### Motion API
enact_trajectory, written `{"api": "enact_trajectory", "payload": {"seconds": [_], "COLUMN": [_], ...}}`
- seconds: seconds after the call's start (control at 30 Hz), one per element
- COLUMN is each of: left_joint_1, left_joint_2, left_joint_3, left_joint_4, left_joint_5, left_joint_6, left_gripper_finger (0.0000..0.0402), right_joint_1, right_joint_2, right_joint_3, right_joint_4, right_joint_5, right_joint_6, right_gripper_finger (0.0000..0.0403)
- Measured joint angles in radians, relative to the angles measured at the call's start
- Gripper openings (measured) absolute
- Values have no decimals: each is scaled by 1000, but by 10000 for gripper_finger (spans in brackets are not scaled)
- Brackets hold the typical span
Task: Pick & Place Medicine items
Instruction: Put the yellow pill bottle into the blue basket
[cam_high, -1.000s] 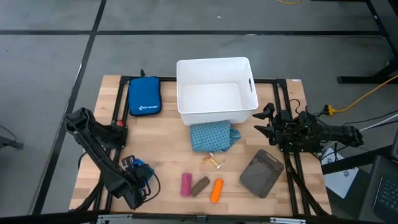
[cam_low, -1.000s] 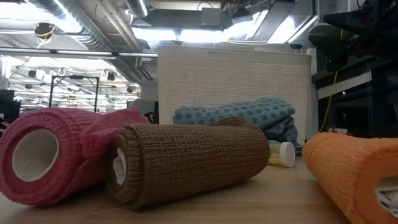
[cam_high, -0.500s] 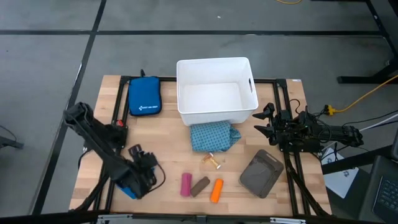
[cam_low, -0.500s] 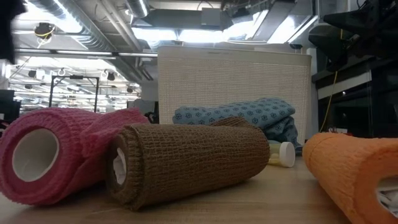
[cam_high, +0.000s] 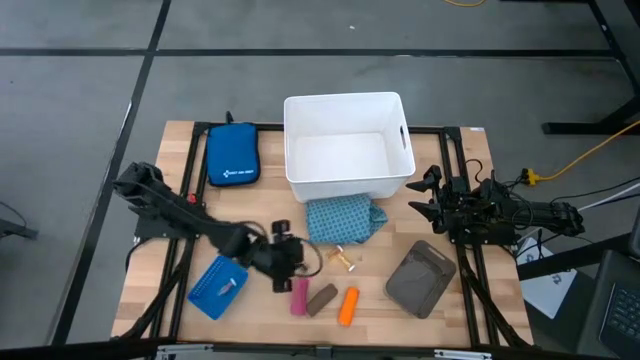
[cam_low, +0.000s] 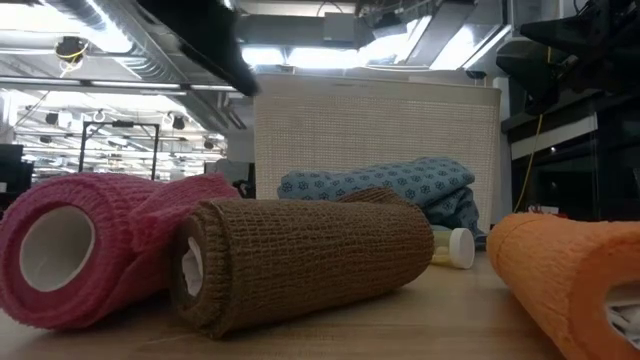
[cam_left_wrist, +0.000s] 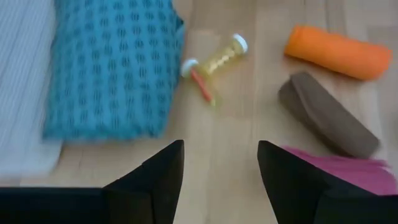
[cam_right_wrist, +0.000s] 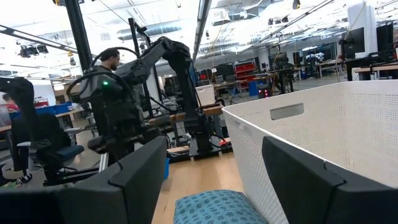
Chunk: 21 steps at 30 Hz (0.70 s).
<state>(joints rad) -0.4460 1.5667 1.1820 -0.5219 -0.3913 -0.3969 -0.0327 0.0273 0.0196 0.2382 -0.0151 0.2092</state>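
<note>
Near front edge of tabletop: pink bandage roll (cam_high: 299, 297), brown bandage roll (cam_high: 322, 298), orange bandage roll (cam_high: 348, 306) in row.

Left gripper (cam_high: 300, 262) well above table, behind pink roll, fingers spread, nothing held.

Rolls look light, soft, compressible; judge a grasp across mid-body, gentle squeeze.

Small yellow vial (cam_high: 343, 260) mid-table: tiny, may roll.

Teal patterned pack (cam_high: 342, 218) against white bin (cam_high: 296, 176), floppy.

Right gripper (cam_high: 422, 196) at right edge, spread, idle.

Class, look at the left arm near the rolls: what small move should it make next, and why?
Probably move the left gripper on to the right, toward the small vials, and lower it there. Its jaws are open and face the vials from well above the table, behind the pink roll, which lies free on the table beside the brown roll. Nothing is held yet.
</note>
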Motion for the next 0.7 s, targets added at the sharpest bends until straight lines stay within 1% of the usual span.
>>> {"api": "enact_trajectory", "payload": {"seconds": [0.13, 0.33, 0.53, 0.7], "left_joint_1": [61, 96, 121, 147], "left_joint_2": [43, 99, 173, 267], "left_joint_3": [0, 3, 102, 192], "left_joint_4": [73, 165, 122, 105], "left_joint_5": [47, 106, 151, 189], "left_joint_6": [158, 399, 550, 669], "left_gripper_finger": [210, 216, 209, 201], "right_joint_1": [0, 0, 0, 0], "right_joint_2": [0, 0, 0, 0], "right_joint_3": [0, 0, 0, 0], "right_joint_4": [0, -32, -88, -105], "right_joint_5": [0, 0, 1, 0], "right_joint_6": [0, 19, 67, 72], "right_gripper_finger": [266, 266, 266, 266]}}
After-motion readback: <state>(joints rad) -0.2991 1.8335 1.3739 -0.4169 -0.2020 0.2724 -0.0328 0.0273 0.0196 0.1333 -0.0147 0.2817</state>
